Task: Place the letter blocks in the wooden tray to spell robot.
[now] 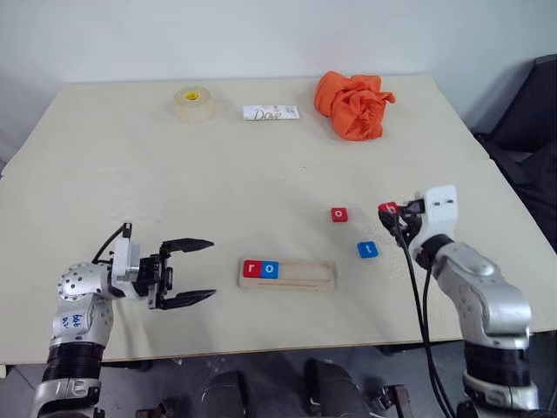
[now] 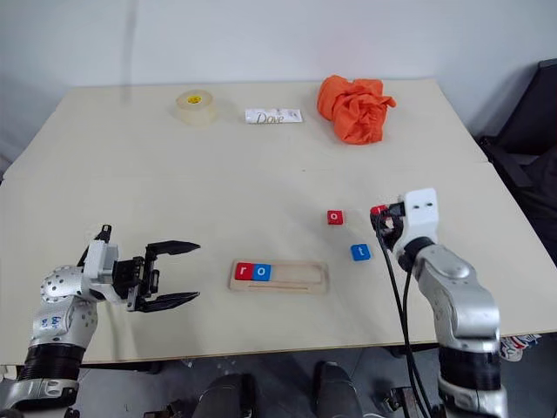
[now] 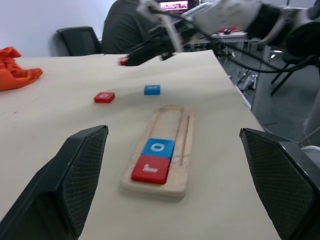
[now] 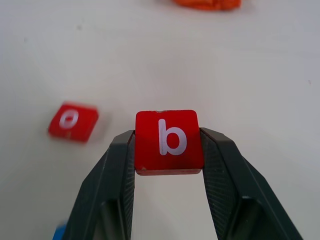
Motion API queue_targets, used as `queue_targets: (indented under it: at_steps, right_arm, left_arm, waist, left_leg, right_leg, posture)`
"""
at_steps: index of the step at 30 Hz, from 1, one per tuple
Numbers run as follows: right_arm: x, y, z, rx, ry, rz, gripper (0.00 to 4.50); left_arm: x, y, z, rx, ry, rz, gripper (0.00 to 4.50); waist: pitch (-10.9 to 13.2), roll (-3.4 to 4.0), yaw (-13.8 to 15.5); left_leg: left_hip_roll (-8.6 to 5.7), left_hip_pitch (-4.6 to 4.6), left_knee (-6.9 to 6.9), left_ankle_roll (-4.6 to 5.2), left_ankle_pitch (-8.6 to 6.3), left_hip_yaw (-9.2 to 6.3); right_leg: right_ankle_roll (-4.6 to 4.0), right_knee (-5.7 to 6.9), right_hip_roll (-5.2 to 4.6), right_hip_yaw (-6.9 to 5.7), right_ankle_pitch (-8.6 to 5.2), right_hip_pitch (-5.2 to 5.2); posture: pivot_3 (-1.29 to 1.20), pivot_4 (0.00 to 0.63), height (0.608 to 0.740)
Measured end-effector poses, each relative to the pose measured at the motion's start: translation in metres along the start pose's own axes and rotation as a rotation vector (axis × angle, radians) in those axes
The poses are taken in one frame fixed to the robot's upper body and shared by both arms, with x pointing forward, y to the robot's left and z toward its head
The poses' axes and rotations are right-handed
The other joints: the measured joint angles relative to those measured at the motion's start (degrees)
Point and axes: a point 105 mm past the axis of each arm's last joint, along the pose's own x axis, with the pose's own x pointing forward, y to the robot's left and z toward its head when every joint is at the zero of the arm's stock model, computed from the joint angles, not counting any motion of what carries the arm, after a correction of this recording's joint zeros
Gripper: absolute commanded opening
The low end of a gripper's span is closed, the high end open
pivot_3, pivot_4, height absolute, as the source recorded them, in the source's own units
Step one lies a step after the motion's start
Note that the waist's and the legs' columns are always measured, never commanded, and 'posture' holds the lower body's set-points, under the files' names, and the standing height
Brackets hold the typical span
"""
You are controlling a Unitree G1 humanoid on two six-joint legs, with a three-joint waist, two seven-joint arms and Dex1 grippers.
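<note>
The wooden tray [image 1: 288, 274] lies near the table's front edge, holding a red "r" block [image 1: 252, 268] and a blue "o" block [image 1: 270, 270] at its left end. A red "o" block [image 1: 339, 214] and a blue "t" block [image 1: 367, 250] lie loose on the table to the tray's right. My right gripper [image 4: 168, 145] is shut on a red "b" block [image 4: 168, 141], held above the table right of the loose blocks. My left gripper [image 1: 193, 272] is open, level, pointing at the tray from its left.
At the back of the table sit a roll of tape [image 1: 193, 103], a white Dove packet [image 1: 271, 112] and a crumpled orange cloth [image 1: 353, 104]. A dark chair [image 1: 533, 122] stands off the table's right side. A seated person [image 3: 131, 27] shows beyond the table in the left wrist view.
</note>
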Motion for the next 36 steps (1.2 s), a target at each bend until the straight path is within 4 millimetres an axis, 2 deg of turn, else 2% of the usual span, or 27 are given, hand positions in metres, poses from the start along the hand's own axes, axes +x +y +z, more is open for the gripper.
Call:
queue_targets:
  at_steps: [4,6,9,16,25,30,33,36]
  right_arm:
    - [-0.026,0.007,-0.019,0.024,0.063,-0.052,1.46]
    - [-0.033,0.008,-0.027,0.029,0.089,-0.063,1.46]
    - [-0.037,0.008,-0.037,0.047,0.12,-0.073,1.46]
    - [-0.032,0.007,-0.044,0.081,0.122,-0.069,1.46]
    - [-0.031,0.011,-0.039,0.083,0.084,-0.035,4.45]
    - [-0.031,0.014,-0.021,-0.016,0.031,0.083,4.45]
    - [-0.031,0.017,-0.004,-0.157,-0.003,0.215,4.45]
    - [-0.031,0.018,0.002,-0.328,0.029,0.398,4.45]
  left_arm:
    - [0.0,0.001,-0.005,0.004,0.001,0.009,4.5]
    - [0.001,0.001,-0.006,0.006,0.002,0.005,4.5]
    - [0.001,0.0,-0.007,0.007,0.003,0.0,4.5]
    - [0.002,0.0,-0.007,0.011,0.004,-0.003,4.5]
    - [0.002,-0.001,-0.006,0.017,0.003,-0.004,4.5]
    - [0.002,-0.001,-0.006,0.017,0.001,-0.004,4.5]
    - [0.003,-0.001,-0.006,0.018,0.001,-0.005,4.5]
    - [0.003,-0.001,-0.005,0.021,0.0,-0.007,4.5]
  waist:
    - [-0.02,-0.04,-0.39]
    - [-0.03,-0.06,-0.36]
    - [-0.03,-0.06,-0.34]
    - [-0.04,-0.07,-0.3]
    - [-0.04,-0.07,-0.3]
    - [-0.04,-0.07,-0.29]
    - [-0.04,-0.08,-0.28]
    - [-0.02,-0.11,-0.23]
  left_leg:
    - [0.0,-0.03,0.04,0.09,-0.05,0.04]
    - [0.01,-0.01,0.03,0.09,-0.05,0.03]
    - [0.0,0.0,0.04,0.09,-0.05,0.02]
    - [0.0,-0.01,0.0,0.09,-0.05,0.02]
    - [0.0,-0.02,0.01,0.09,-0.05,0.02]
    - [-0.02,-0.01,0.03,0.11,-0.06,0.02]
    - [-0.01,0.0,0.02,0.12,-0.06,0.0]
    - [-0.02,0.01,0.02,0.12,-0.07,-0.01]
  right_leg:
    - [0.02,0.0,-0.01,0.02,0.01,-0.03]
    - [0.02,0.0,0.01,0.02,0.01,-0.02]
    - [0.01,0.01,0.0,0.02,0.01,-0.02]
    - [0.01,-0.02,0.01,0.02,0.0,-0.03]
    - [0.01,-0.03,0.01,0.02,0.0,-0.02]
    - [0.02,-0.04,0.0,0.02,0.01,0.0]
    - [0.02,-0.05,0.01,0.01,0.01,0.02]
    - [0.03,-0.09,0.01,0.0,0.01,0.07]
  posture:
    - [0.0,0.15,0.74]
    - [0.0,0.15,0.74]
    - [0.0,0.15,0.74]
    - [0.0,0.15,0.74]
    - [0.0,0.15,0.74]
    - [0.0,0.15,0.74]
    - [0.0,0.15,0.74]
    - [0.0,0.15,0.74]
